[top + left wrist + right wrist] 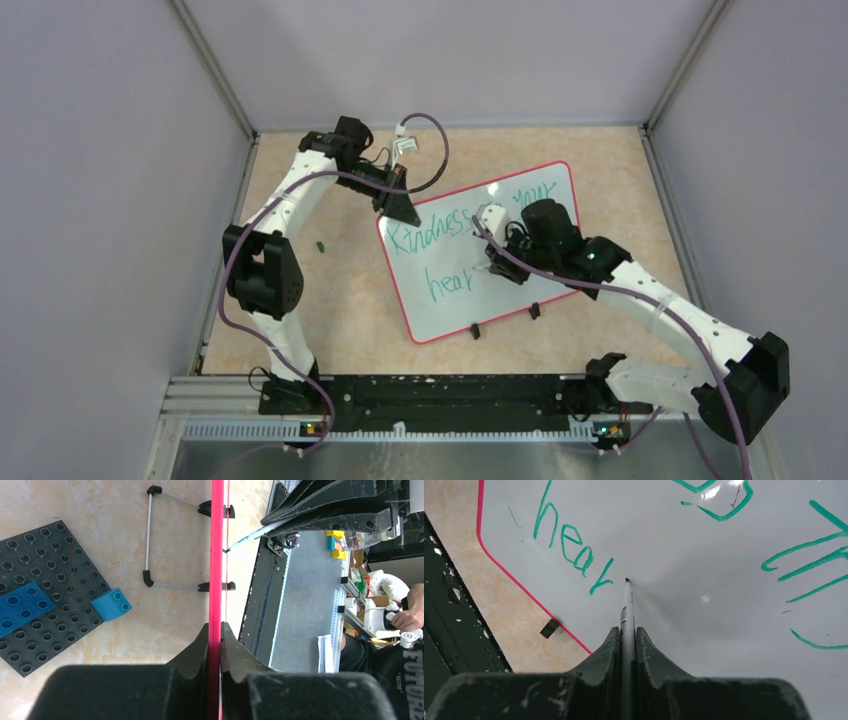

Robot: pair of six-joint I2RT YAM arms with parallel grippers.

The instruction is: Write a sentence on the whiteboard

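The whiteboard (510,295), white with a thin red-pink rim, sits at an angle in the middle of the table. My left gripper (400,206) is shut on its upper left corner. In the left wrist view the rim (217,555) runs edge-on between the closed fingers of the left gripper (215,630). The teal sentence (430,235) reads "Kindness", then "your", with "hear" (571,547) on the second line; my right arm hides the middle. My right gripper (627,630) is shut on a thin marker (627,602) whose tip meets the board just right of "hear".
Behind the board lie a dark grey studded plate (47,555) with blue bricks (111,604) and a wire stand (149,535). Two black clips (475,331) sit on the board's near edge. A small green object (320,244) lies to the left. A black rail (440,395) borders the near edge.
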